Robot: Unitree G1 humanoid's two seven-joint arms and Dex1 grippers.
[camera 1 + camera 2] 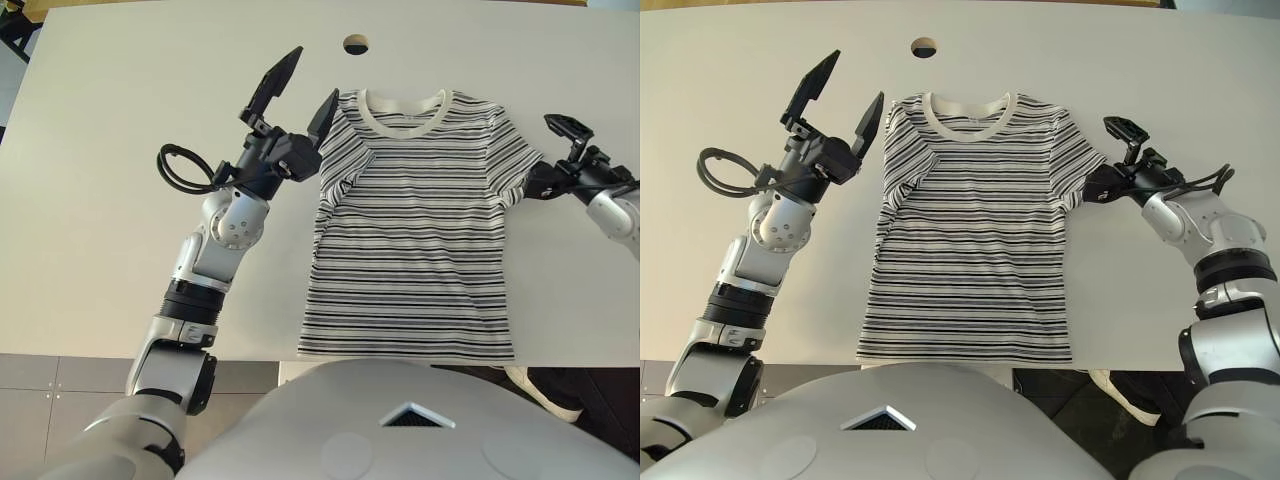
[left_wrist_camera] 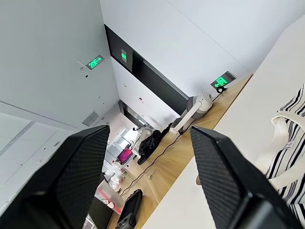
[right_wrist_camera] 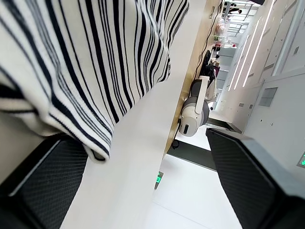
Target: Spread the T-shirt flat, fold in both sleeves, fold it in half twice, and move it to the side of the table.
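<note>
A black-and-white striped T-shirt (image 1: 410, 240) with a cream collar lies face up on the white table (image 1: 100, 110). Its sleeve on my left (image 1: 345, 170) lies folded in over the chest. The other sleeve (image 1: 515, 165) spreads out toward my right gripper (image 1: 548, 150). That gripper is open at the sleeve's hem (image 3: 71, 62), which drapes over one finger (image 3: 43, 181) while the other finger (image 3: 257, 176) stands apart. My left gripper (image 1: 312, 75) is open and empty, raised above the table just left of the shirt's shoulder, fingertips pointing away from me.
A round cable hole (image 1: 355, 44) sits in the table beyond the collar. A black cable loop (image 1: 185, 168) hangs off my left forearm. Bare tabletop stretches to the left of the shirt. The table's front edge runs just below the shirt's hem (image 1: 400, 350).
</note>
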